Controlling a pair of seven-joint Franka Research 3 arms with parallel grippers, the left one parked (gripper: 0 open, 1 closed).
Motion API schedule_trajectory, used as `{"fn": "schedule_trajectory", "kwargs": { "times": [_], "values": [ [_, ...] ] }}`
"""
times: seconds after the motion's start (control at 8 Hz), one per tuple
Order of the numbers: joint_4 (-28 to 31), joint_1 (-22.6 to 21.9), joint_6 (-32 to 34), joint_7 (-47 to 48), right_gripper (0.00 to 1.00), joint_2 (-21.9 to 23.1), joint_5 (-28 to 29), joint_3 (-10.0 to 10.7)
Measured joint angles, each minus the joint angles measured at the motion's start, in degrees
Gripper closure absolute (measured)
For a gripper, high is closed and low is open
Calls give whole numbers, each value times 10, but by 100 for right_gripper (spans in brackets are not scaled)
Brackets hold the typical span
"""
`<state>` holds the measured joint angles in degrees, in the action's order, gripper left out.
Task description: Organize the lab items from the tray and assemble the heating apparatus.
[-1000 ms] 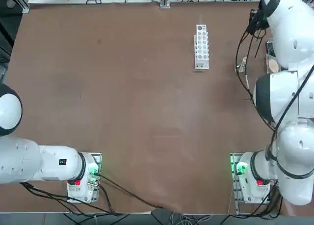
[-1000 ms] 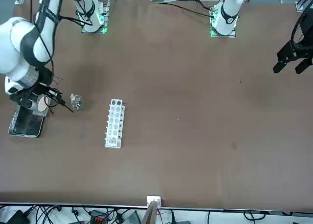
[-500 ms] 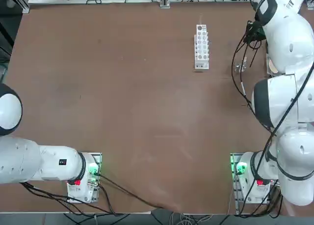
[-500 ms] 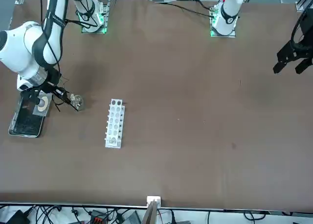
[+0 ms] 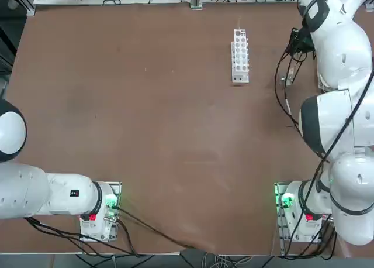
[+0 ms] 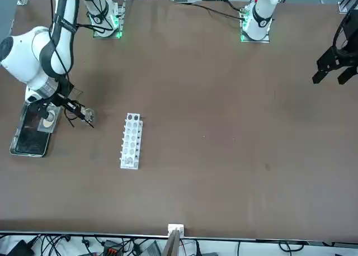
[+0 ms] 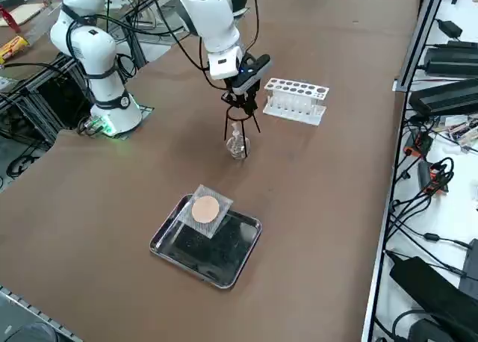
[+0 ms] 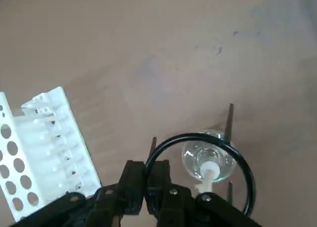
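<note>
Right gripper (image 8: 151,185): clamped on the ring of the wire stand (image 8: 198,160), held over the glass burner (image 7: 237,143), ring above its top, beside the white rack (image 7: 295,100)
Tray (image 7: 168,241): near table edge, holds the mesh (image 7: 205,210), propped on its rim

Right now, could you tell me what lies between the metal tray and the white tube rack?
The glass burner stands there, with the right gripper holding the wire stand over it. The right side view shows this between tray and rack.
</note>
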<state>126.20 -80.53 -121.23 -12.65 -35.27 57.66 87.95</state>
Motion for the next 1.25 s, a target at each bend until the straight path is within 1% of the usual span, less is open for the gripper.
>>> {"fn": "schedule_trajectory", "kwargs": {
  "times": [0.25,0.38,0.62,0.88,1.0,1.12,1.25],
  "values": [
    [11,0,-20,0,93,-6,5,-23],
    [16,1,-26,0,93,-13,6,-30],
    [22,3,-27,1,93,-26,7,-34],
    [23,12,-27,1,93,-27,7,-37],
    [24,20,-27,1,93,-27,7,-45],
    [24,29,-27,1,91,-27,9,-55],
    [24,35,-27,1,78,-27,14,-59]
  ]
}}
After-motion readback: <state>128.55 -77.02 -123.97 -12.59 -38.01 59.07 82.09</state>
